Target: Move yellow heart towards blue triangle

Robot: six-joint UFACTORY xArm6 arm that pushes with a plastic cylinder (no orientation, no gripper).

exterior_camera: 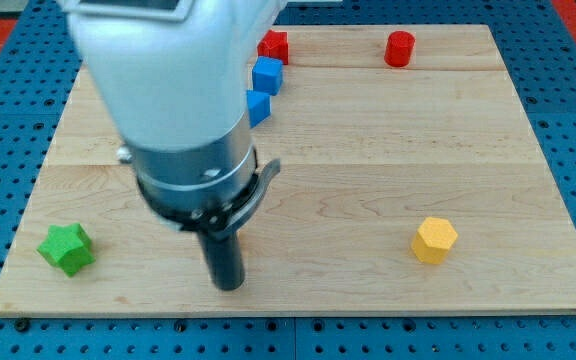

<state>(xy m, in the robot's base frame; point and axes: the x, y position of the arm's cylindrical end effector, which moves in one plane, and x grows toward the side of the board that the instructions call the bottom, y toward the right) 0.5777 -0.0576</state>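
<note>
No yellow heart shows in the camera view; the arm's big body (183, 110) hides much of the board's left middle. A blue block (258, 106), partly hidden by the arm, may be the triangle; its shape is unclear. A second blue block (267, 75) sits just above it. My tip (228, 287) rests near the board's bottom edge, left of centre, far below the blue blocks. It touches no visible block.
A yellow hexagon (434, 240) lies at the lower right. A green star (67, 247) lies at the lower left. One red block (273, 45) sits above the blue ones, and a red cylinder (399, 48) is at the top right. The wooden board (368, 150) lies on a blue pegboard.
</note>
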